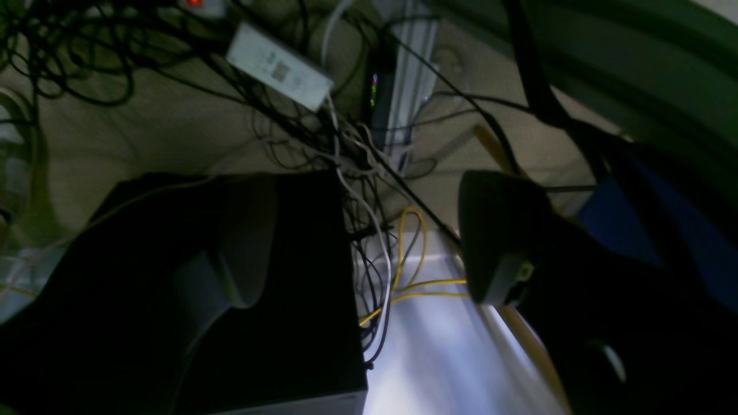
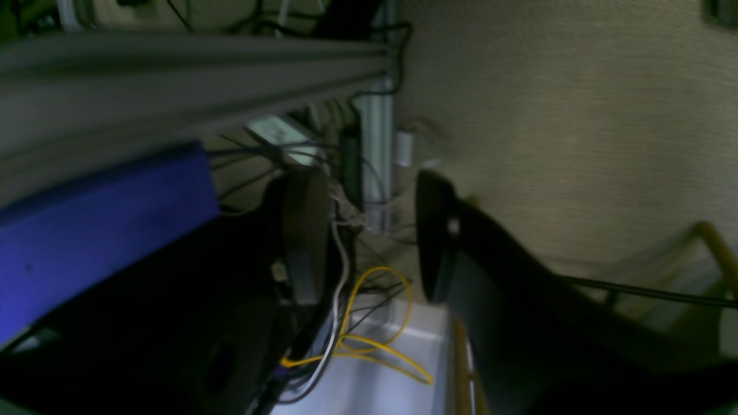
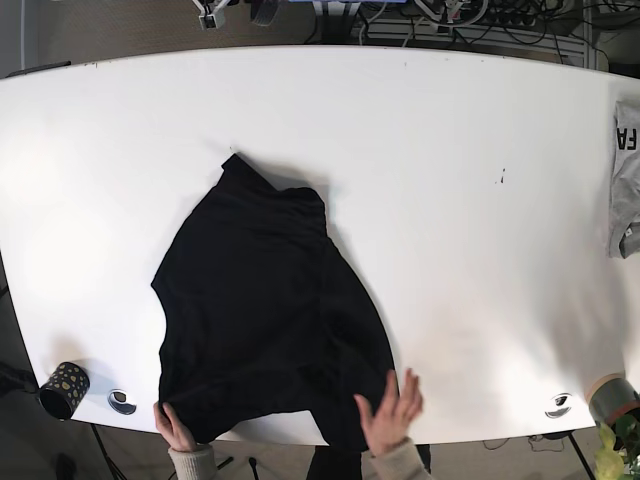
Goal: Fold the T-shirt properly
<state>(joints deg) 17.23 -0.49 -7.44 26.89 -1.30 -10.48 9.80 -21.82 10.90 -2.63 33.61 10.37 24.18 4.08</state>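
T-shirt [image 3: 265, 320] lies crumpled on the table [image 3: 450, 200]; both grippers' jaws are partly open, holding nothing.

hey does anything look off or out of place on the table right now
Yes. The black T-shirt lies crumpled and skewed, not flat, and a person's hands are on its near edge. Neither robot gripper is over the table; both wrist cameras show floor cables.

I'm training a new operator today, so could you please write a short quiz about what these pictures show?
1. True or false: the black T-shirt lies neatly folded.
2. Who is touching the shirt? A) a robot gripper B) a person's hands C) nobody
3. What lies at the table's right edge in the base view?

Key:
1. False; it is rumpled.
2. B.
3. A grey garment with lettering.
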